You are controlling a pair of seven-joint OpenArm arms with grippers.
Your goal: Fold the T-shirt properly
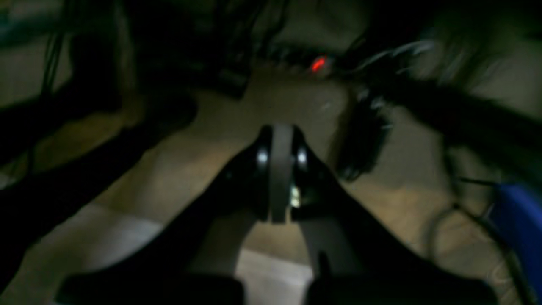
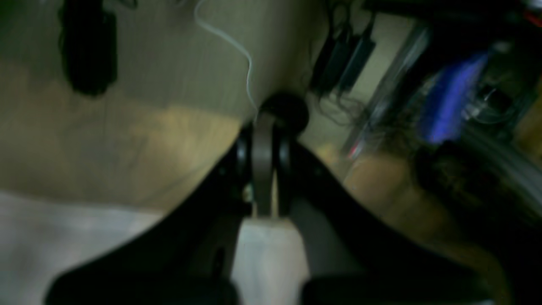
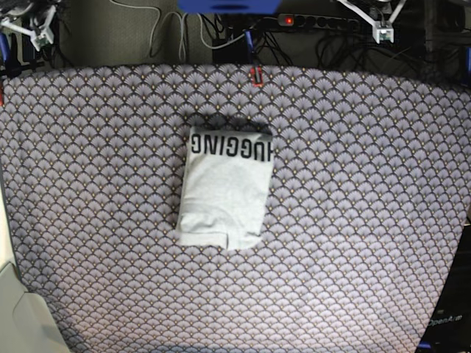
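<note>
— What was seen across the table, taken from left to right?

— The purple-grey fan-patterned tablecloth point(image 3: 88, 184) was seen spread over the whole table in the base view. Near its middle, the light heather-grey short-sleeved cotton T-shirt point(image 3: 224, 191) was found lying flat, folded into a compact upright rectangle. The black block lettering "HUGGING" point(image 3: 232, 147) was shown along its far edge, upside down from the camera's side. A small overlap of cloth was noted at its near edge. Beyond the far rim of the table, a white cable point(image 3: 165, 22) was seen at the left and a black power strip with a red light point(image 3: 302, 20) further right.

— And the arms?

— Neither arm was seen over the cloth in the base view. The right gripper point(image 2: 264, 123) was caught at the top edge of that view and by its own wrist camera (a dark and blurred picture), with its fingers pressed together and nothing between them; floor and cables were seen behind it. The left gripper point(image 1: 281, 131) was likewise shown both in the base view and by its wrist camera, jaws drawn fully together on nothing, with a red glow point(image 1: 318, 64) beyond it. No contact with the T-shirt was shown for either one.
</note>
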